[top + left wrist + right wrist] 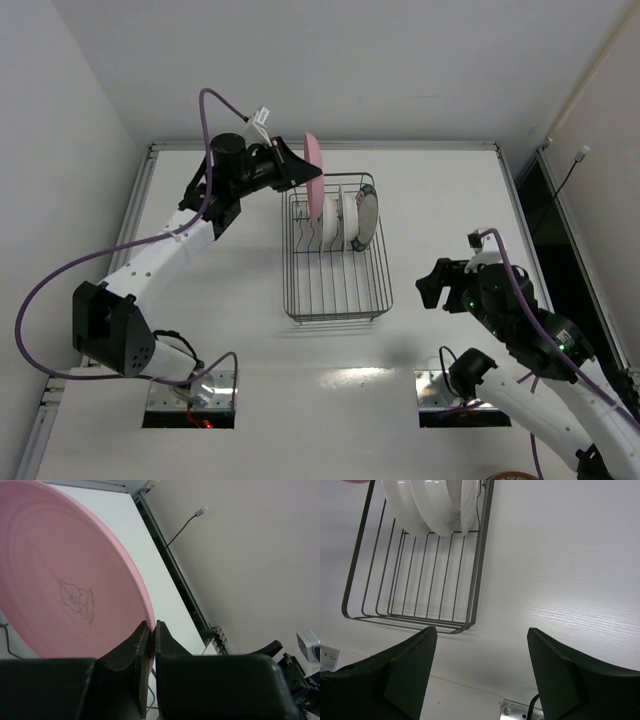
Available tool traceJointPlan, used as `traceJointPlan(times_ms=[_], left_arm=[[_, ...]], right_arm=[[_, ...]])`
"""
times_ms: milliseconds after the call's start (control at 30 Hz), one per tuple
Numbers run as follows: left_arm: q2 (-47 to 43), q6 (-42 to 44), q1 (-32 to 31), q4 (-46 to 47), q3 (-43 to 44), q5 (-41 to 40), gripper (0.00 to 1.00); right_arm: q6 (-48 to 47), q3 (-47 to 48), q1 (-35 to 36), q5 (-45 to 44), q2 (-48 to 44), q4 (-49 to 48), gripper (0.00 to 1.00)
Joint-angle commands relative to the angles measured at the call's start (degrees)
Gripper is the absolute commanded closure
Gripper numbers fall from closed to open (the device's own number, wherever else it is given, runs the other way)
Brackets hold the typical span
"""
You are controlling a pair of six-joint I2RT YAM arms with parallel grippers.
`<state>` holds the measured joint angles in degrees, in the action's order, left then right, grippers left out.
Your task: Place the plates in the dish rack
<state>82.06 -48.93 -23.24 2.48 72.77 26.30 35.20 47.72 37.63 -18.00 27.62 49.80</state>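
Pinches the round pink plastic plate (313,178) by its rim in the left pincer (151,630) above the silver-grey wire dish rack (336,296); risks knocking the racked round white plates (345,215) if lowered askew.

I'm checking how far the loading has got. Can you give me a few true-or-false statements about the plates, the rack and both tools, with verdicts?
1. The left tool is shut on the pink plate's rim. True.
2. The pink plate lies flat on the table. False: it is held on edge at the dish rack's far end.
3. The right tool grips a white plate. False: it is open and empty, above the table.
4. White plates stand on edge in the dish rack. True.
5. The rack's near end is packed with plates. False: only bare wire shows there.
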Motion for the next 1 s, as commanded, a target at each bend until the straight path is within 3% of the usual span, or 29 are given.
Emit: traceJointPlan(times_ms=[0, 500, 967], left_arm=[[-0.15, -0.30, 1.18, 4.47, 0.00, 2.70, 1.00], [4.42, -0.82, 2.41, 2.70, -4.83, 6.21, 1.00], [9.25, 2.96, 2.94, -7.92, -2.82, 5.16, 1.00]], right_arm=[[0.66, 1.49, -0.19, -0.99, -0.37, -0.76, 0.29], [0.66, 1.49, -0.19, -2.04, -0.37, -0.76, 0.29], [0.66, 1.49, -0.19, -2.04, -0.37, -0.76, 0.29]])
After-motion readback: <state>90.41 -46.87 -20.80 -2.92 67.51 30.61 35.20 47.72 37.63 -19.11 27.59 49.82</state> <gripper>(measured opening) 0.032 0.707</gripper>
